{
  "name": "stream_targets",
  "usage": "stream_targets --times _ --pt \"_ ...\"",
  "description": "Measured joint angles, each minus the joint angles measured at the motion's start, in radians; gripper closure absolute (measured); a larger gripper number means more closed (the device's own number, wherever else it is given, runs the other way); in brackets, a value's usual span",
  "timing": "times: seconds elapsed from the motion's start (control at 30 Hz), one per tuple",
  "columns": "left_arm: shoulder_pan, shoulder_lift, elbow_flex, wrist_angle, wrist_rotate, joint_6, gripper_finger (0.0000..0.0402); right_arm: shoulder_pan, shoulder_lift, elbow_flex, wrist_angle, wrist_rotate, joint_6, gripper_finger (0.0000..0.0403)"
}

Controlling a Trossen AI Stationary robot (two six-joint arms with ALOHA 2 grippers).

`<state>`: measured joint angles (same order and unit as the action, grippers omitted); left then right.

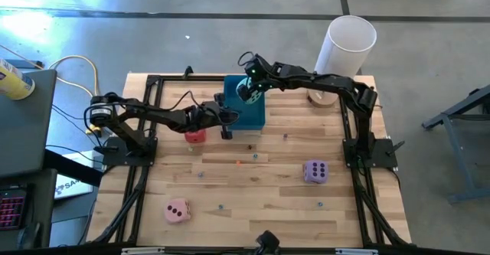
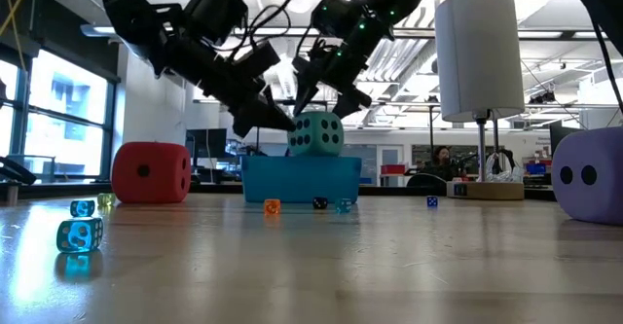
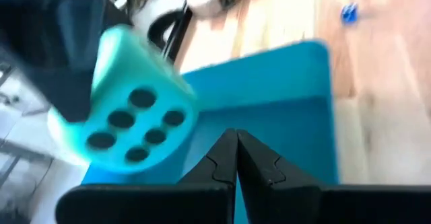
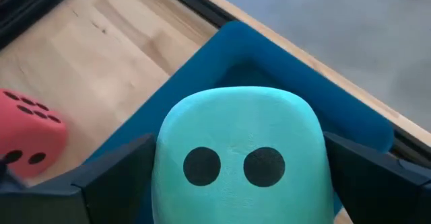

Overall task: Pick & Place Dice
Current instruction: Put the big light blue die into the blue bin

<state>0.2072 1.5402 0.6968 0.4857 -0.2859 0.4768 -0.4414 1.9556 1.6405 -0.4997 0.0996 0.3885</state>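
My right end effector point(image 1: 249, 91) held the teal die point(image 1: 248, 94) between its two fingers point(image 4: 111, 177), spread wide around the cube, one on each side of it. I held it above the blue tray point(image 1: 253, 113), which sat toward the far side of the table point(image 1: 260, 201). In the low view the teal die point(image 2: 316, 134) showed above the tray's rim point(image 2: 300, 180), black pips facing the camera; whether it touched the tray floor I could not tell. In my right wrist view, a two-pip face of the teal die point(image 4: 232, 157) filled the middle, with the blue tray point(image 4: 269, 56) behind it.

My left end effector point(image 1: 227, 129) was pinched fully together, holding nothing, its tips at the tray's near left edge. The red die point(image 1: 196, 135) lay on the table just beside the left arm, to the left of the tray. The lilac die point(image 1: 315, 171) rested well apart on the right side of the table, and the pink die point(image 1: 178, 210) near the front left. Several tiny dice point(image 2: 80, 234) lay scattered over the wood. A white cylinder point(image 1: 348, 47) stood at the far right corner.
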Motion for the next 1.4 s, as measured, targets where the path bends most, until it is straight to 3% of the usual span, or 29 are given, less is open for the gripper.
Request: stream_targets --times 0.33,0.5,1.4 --pt "0.014 0.005 0.000 0.095 0.002 0.014 0.0401 0.030 0.000 0.000 0.047 -0.071 0.006 0.0003" --pt "0.031 0.026 0.002 0.097 0.003 -0.010 0.0401 0.032 0.000 0.000 0.025 -0.039 0.008 0.0003" --pt "0.050 0.029 0.001 -0.016 0.000 -0.067 0.0401 0.029 0.000 0.000 -0.060 -0.071 -0.040 0.0003"
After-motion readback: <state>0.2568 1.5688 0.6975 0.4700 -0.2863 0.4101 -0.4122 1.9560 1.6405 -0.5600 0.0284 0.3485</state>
